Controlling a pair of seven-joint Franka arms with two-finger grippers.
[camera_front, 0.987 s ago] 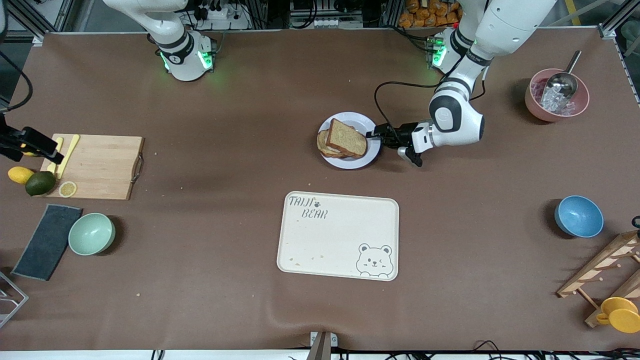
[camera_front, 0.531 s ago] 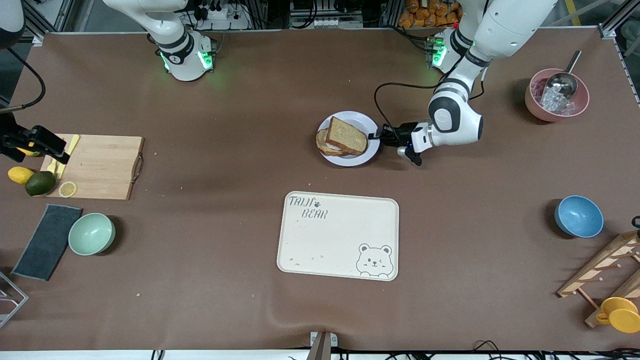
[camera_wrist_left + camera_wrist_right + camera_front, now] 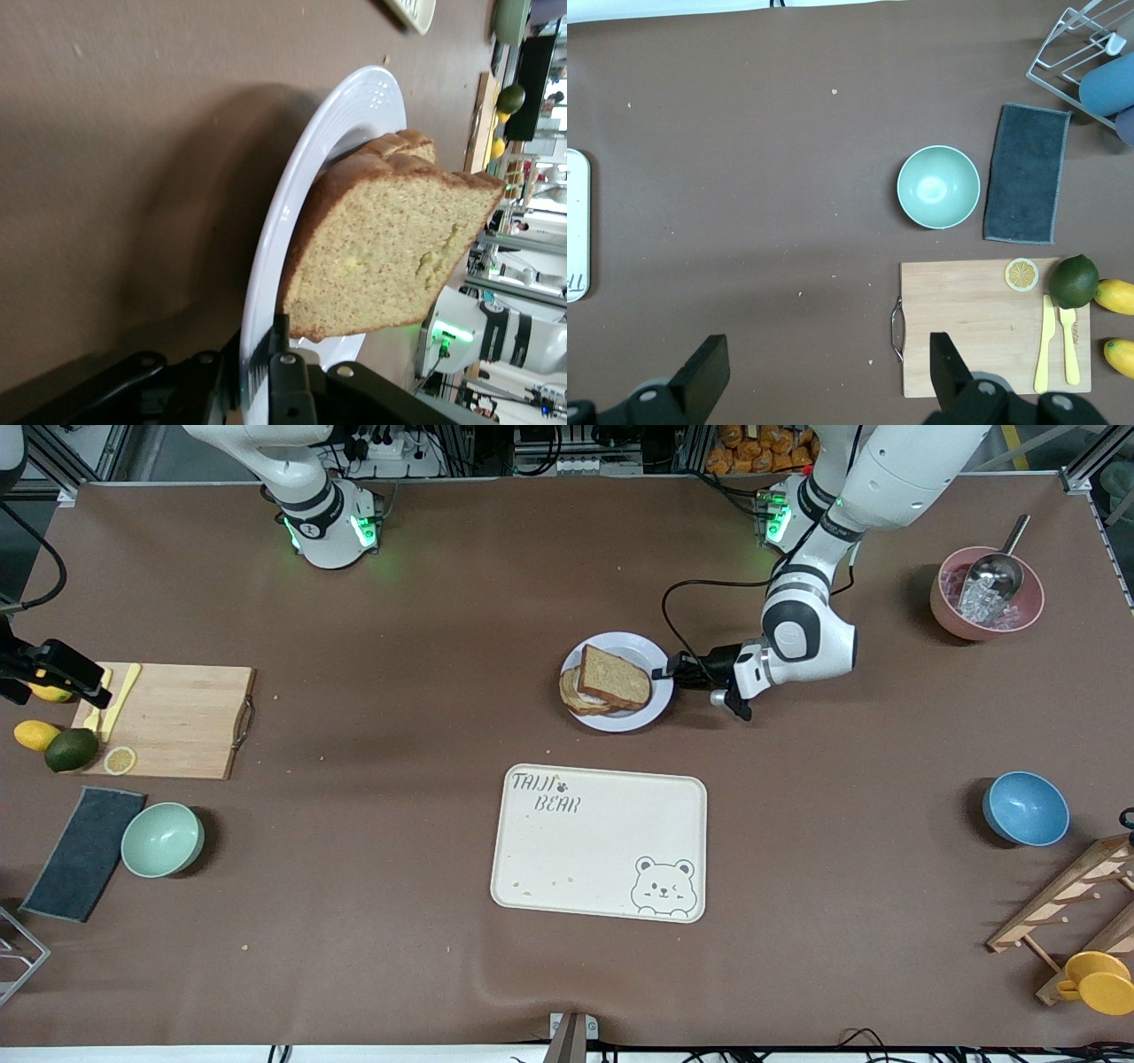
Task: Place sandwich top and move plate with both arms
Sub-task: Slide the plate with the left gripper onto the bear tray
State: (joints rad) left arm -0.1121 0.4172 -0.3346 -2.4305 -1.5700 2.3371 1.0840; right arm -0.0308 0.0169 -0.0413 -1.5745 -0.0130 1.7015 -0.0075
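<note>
Your left gripper (image 3: 666, 672) is clamped on the rim of the plate (image 3: 651, 650), with the sandwich top (image 3: 613, 677) lying on the stack there. The left wrist view shows the plate (image 3: 312, 221) pinched at its edge, bread (image 3: 385, 248) overhanging. Your right gripper (image 3: 826, 376) hangs wide open over the cutting board (image 3: 983, 323) at the right arm's end of the counter (image 3: 399, 691)

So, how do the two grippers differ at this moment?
The left gripper is shut on the plate rim; the right gripper is open and holds nothing. The left one is low at the table's middle; the right one hangs over the cutting board end. Both are dark two-finger grippers.
</note>
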